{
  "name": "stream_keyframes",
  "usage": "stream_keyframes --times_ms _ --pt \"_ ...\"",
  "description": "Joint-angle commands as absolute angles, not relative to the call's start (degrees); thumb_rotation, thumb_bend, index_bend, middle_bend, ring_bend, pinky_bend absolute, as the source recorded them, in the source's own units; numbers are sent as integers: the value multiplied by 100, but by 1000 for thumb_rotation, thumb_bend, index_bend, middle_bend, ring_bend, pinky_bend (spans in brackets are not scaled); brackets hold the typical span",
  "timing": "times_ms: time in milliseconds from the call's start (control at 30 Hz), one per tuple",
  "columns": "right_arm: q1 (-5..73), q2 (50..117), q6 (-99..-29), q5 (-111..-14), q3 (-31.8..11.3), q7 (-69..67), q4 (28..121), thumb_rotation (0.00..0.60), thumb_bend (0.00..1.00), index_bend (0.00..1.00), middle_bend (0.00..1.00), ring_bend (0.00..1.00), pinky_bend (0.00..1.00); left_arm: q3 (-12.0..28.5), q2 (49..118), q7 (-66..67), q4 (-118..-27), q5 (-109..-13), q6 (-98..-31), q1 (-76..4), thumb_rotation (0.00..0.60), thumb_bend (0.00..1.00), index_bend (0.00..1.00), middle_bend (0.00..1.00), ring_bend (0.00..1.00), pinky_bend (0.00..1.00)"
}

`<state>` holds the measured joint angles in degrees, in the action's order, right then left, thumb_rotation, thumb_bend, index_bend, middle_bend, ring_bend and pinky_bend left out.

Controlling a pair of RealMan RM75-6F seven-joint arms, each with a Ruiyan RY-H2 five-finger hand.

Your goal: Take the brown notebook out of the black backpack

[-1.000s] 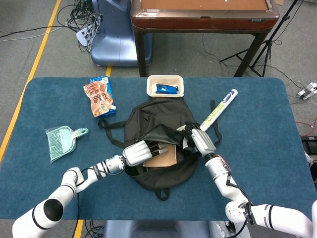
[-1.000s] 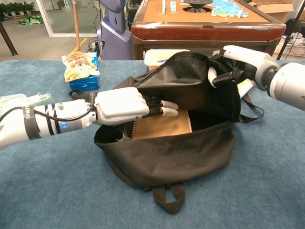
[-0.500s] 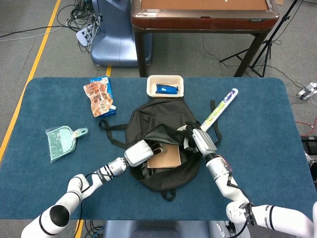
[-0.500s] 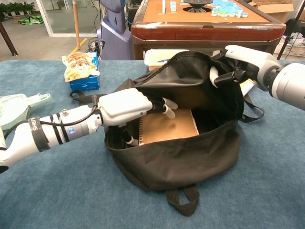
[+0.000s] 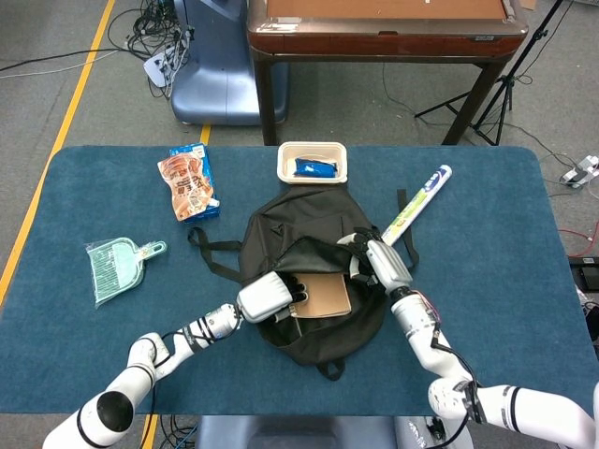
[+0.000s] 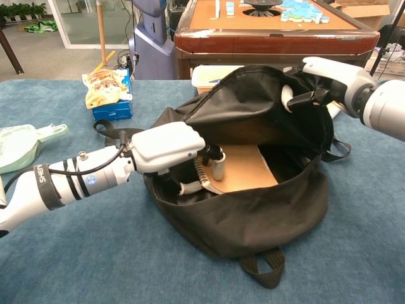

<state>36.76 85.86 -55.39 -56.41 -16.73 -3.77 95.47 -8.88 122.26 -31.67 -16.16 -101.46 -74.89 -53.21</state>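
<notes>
The left hand (image 6: 169, 149) grips the notebook (image 6: 243, 170) by its spiral edge inside the backpack (image 6: 253, 215), while the right hand's (image 6: 323, 79) fingers (image 6: 288, 98) pinch the raised flap.

The head view is looking steeply down from high above, taking in the whole blue bench (image 5: 487, 243). The chest view is facing forward, low and close. Both are showing the black backpack (image 5: 281, 229) (image 6: 266, 209).

On the blue table (image 5: 84, 187) we note a snack bag (image 5: 189, 181) left of a white tray (image 5: 313, 162). A green dustpan (image 5: 119, 268) lies further left, a rolled tube (image 5: 413, 206) right of the tray.
</notes>
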Motion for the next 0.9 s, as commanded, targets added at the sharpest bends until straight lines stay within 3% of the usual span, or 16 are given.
stream_keyframes --times_ms 33,267,633,900 --pt "3672 8556 -5503 -5594 -1695 -420 9543 600 868 620 290 77 62 -858 12251 -3439 -1727 -10109 -7607 -5262 600 431 574 603 528 458" --pt "3666 8488 -5448 -5573 -1717 -492 9552 600 869 620 290 77 62 -759 12306 -3742 -1969 -10032 -7817 -5196 600 438 637 684 574 481" --pt "3636 8371 -5239 -5663 -1658 -718 9433 600 869 620 290 77 62 -361 11761 -4034 -2904 -9768 -8307 -5103 600 437 642 694 581 485" --pt "3582 8297 -5127 -5944 -1565 -968 9333 600 868 619 290 77 62 -51 10788 -3955 -4651 -9549 -8557 -4880 600 437 637 694 581 496"
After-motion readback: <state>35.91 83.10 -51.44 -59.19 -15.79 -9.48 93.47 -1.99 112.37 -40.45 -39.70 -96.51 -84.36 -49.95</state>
